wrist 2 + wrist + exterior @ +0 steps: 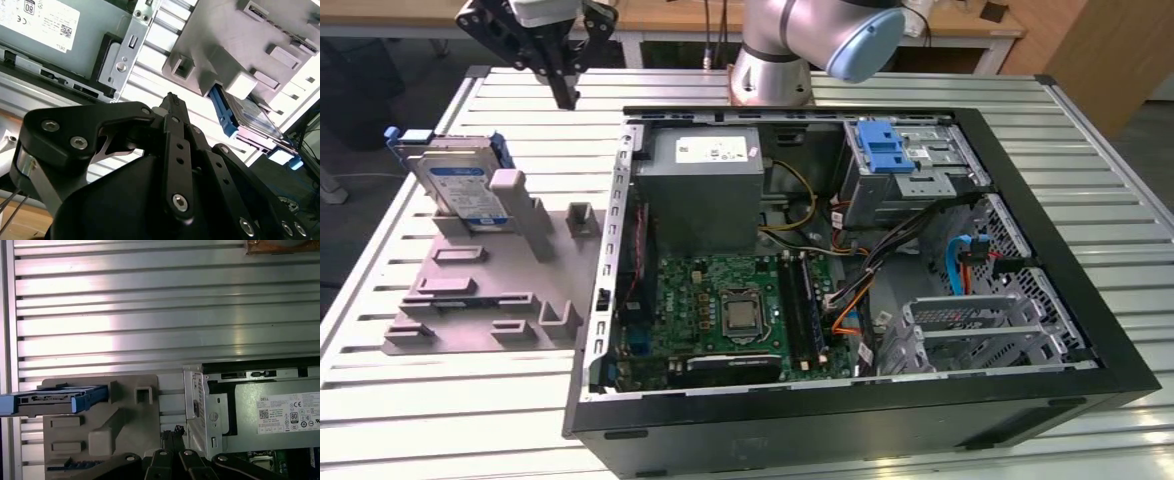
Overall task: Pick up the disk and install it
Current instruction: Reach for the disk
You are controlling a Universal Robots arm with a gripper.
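Exterior view: disk (464,190) stands upright in a grey holder (480,290) by the surface's (454,420) edge at the exterior view's left. The tool (566,100), clenched and empty, hangs apart from it.
Second wrist view: disk (255,117) lies beyond the tool (171,97), not touching.
First wrist view: the same gap shows between disk (55,400) and tool (172,432).

- I see the gripper (566,100) above the table (440,400), closed and empty.
- Disk (464,188) stands on edge in the grey holder (467,300), apart from the gripper.
- Open computer case (854,415) lies beside the holder, on the exterior view's right.
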